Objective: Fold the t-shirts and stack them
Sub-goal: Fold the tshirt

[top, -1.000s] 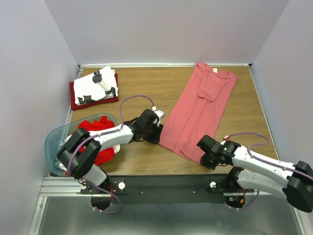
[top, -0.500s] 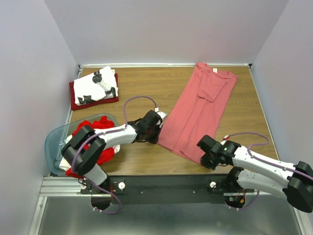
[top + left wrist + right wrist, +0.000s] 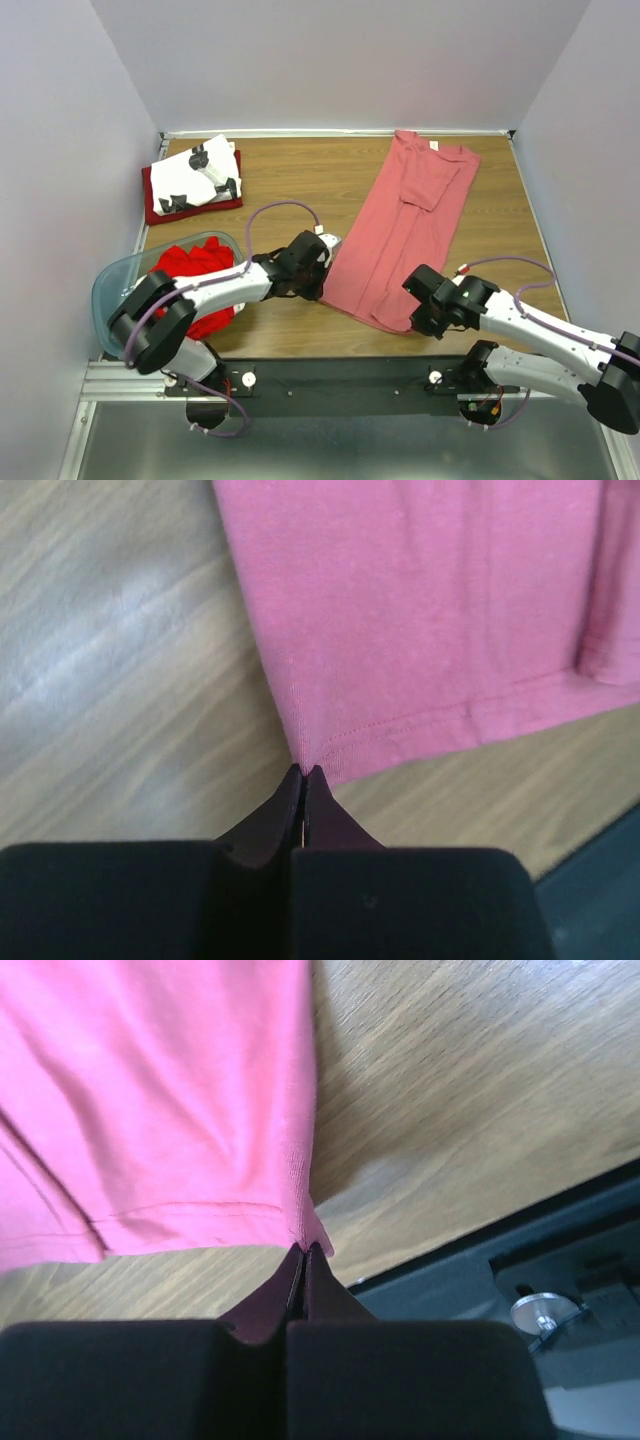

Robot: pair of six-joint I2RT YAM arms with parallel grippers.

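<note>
A long salmon-pink t-shirt [image 3: 405, 225], folded lengthwise, lies slanted across the middle-right of the table. My left gripper [image 3: 322, 290] is shut on its near-left hem corner [image 3: 312, 760]. The near-right hem corner [image 3: 308, 1232] is pinched in my right gripper [image 3: 408, 322], which is shut too. At the back left a folded white t-shirt with black prints [image 3: 196, 173] rests on a folded dark red t-shirt [image 3: 158, 207]. Bright red t-shirts [image 3: 195, 268] fill the tub at the left.
A translucent pale-blue plastic tub [image 3: 108, 285] sits at the near left beside the left arm. The black mounting rail [image 3: 340, 375] runs along the table's near edge, close under the right gripper. Walls close in the table on three sides.
Both grippers have shut on the pink shirt's near hem corners. The left gripper moved slightly toward the near edge to reach its corner, and the shirt's near end has shifted slightly.
</note>
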